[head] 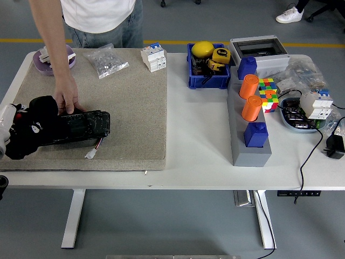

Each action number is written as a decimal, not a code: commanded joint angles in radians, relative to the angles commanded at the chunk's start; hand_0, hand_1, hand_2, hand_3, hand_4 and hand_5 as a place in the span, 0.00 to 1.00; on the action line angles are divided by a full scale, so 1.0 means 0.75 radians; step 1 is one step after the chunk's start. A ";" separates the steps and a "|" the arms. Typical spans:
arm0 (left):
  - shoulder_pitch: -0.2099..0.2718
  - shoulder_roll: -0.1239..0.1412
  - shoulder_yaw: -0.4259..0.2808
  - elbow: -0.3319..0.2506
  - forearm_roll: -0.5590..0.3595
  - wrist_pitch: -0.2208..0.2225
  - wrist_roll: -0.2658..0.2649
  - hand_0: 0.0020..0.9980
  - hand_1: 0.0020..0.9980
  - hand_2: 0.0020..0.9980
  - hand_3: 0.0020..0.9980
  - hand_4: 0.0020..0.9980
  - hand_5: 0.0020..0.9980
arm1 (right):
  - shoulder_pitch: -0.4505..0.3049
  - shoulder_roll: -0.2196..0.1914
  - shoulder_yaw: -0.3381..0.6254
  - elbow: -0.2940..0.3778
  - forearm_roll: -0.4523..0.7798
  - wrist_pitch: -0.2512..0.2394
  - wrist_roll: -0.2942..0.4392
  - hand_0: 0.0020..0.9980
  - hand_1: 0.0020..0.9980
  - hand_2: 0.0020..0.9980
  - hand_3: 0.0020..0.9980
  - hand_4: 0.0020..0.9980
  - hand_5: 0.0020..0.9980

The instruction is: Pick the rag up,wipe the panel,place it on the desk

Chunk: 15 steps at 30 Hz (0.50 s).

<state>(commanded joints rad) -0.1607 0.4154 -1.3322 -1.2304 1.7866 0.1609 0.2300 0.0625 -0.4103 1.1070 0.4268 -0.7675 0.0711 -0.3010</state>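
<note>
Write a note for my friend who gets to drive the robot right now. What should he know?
Left hand: lying over the left end of the black panel on the beige mat; whether its fingers are gripping cannot be told. Right hand: out of view.
A person's hand presses on the panel's far edge.
Rag: the black cloth; whether it is in the left hand cannot be told.
Done: whether the rag is picked up cannot be told.
Left: wipe the panel, put the rag on the desk.

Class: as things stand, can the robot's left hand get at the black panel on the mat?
Probably yes. The left hand already lies over the panel's left end. The person's hand presses on its far edge, though, and may crowd a wipe there.
</note>
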 joint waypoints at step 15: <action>-0.084 -0.012 0.170 -0.071 0.071 0.002 0.031 0.27 0.20 0.50 0.46 0.06 0.00 | 0.004 -0.003 -0.002 0.000 0.004 0.000 0.002 0.79 0.55 0.70 0.72 1.00 0.71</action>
<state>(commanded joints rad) -0.2236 0.4065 -1.2044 -1.2837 1.8400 0.1622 0.2529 0.0656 -0.4122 1.1059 0.4271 -0.7643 0.0710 -0.2998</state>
